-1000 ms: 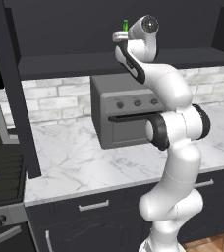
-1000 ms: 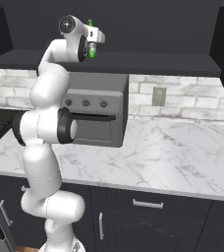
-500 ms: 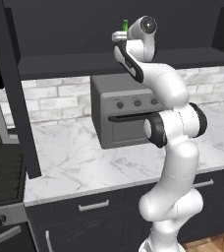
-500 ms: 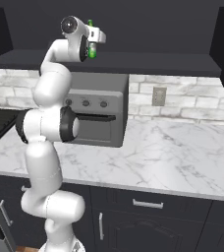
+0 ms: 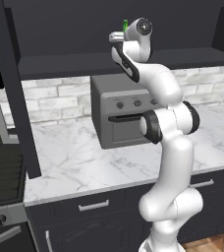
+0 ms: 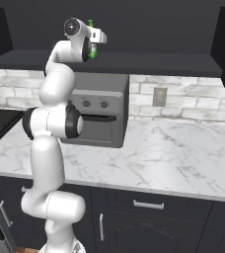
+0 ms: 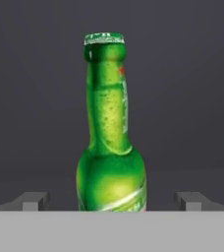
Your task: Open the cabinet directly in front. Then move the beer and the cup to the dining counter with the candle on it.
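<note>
The cabinet (image 5: 65,29) stands open, its dark inside and bottom shelf (image 6: 149,62) on show. The beer (image 7: 111,147), a slim green bottle with a long neck, stands upright on that shelf against the dark back wall. My gripper (image 7: 112,199) is open, raised to shelf height, with one fingertip on each side of the bottle's body and a gap on both sides. In the base views the gripper (image 5: 118,35) (image 6: 100,37) covers most of the beer (image 5: 126,23) (image 6: 91,23), and its green top shows, with its lower part also in view in the right one. The cup is out of view.
A dark grey toaster oven (image 5: 128,115) (image 6: 99,113) sits on the marble counter (image 6: 173,158) right under the arm. The open cabinet door (image 5: 13,88) hangs at the left, beside a black stove (image 5: 1,167). Dark drawers (image 6: 149,205) run below the counter.
</note>
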{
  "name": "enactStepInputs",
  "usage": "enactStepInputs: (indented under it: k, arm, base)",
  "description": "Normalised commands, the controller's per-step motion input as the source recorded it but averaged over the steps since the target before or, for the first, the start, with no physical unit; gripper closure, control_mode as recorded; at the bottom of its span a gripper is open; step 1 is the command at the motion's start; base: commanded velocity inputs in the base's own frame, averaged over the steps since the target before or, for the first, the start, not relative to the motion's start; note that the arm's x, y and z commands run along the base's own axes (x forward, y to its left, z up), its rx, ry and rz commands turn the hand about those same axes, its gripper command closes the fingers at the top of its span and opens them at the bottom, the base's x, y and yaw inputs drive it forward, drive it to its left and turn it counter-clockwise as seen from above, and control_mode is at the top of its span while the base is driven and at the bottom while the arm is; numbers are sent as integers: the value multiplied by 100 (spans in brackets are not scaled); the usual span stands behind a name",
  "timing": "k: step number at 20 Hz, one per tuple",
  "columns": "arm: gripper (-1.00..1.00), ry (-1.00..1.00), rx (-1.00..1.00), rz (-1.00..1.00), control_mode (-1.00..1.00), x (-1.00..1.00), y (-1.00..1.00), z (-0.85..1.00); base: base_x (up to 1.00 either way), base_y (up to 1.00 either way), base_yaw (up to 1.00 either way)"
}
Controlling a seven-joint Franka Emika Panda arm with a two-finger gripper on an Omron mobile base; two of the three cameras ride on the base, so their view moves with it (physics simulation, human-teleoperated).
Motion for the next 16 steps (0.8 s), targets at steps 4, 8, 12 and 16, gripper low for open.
enactStepInputs:
  k: [4, 8, 12, 16]
  arm:
    - [-100, 0, 0, 0, -100, 30, 8, 0]
    - [-100, 0, 0, 0, -100, 27, 6, 0]
    - [-100, 0, 0, 0, -100, 21, 4, 0]
    - [100, 0, 0, 0, -100, 6, 1, 0]
  base:
    - [0, 0, 0]
    - [0, 0, 0]
    - [0, 0, 0]
    - [0, 0, 0]
